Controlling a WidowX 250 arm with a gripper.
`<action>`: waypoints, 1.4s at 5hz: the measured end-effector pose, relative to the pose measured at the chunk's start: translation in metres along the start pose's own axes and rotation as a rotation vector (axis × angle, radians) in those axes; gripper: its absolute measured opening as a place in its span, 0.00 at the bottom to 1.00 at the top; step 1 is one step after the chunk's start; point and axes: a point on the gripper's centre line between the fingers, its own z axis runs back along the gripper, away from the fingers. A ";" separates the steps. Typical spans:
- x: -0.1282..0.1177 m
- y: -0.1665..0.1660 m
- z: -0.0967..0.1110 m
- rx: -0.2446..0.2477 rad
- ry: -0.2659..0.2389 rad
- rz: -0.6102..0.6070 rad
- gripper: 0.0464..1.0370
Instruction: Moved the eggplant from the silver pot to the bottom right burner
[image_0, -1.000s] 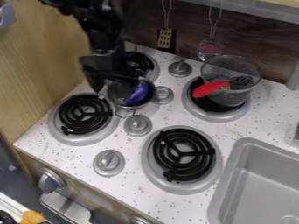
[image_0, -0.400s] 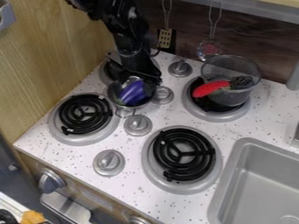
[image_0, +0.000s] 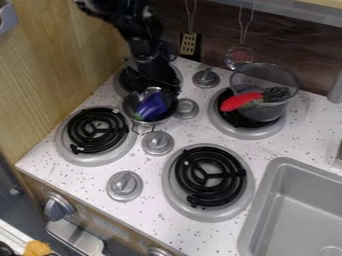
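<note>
One eggplant (image_0: 152, 106) in pot (image_0: 147, 121); grasping step, likely. Next: lower into pot over eggplant. Gripper (image_0: 157, 89) open or closed: can't tell.

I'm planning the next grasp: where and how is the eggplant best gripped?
Probably around the middle of the eggplant, from straight above through the open top of the pot, whose wall surrounds it. It lies slantwise, green end toward the view's lower left, so closing across its narrower width looks surest.
</note>
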 end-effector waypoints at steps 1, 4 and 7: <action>-0.005 0.001 -0.008 -0.012 0.018 0.008 0.96; -0.010 -0.002 -0.031 -0.027 0.014 -0.015 0.96; -0.014 0.004 -0.042 0.011 0.049 0.017 0.67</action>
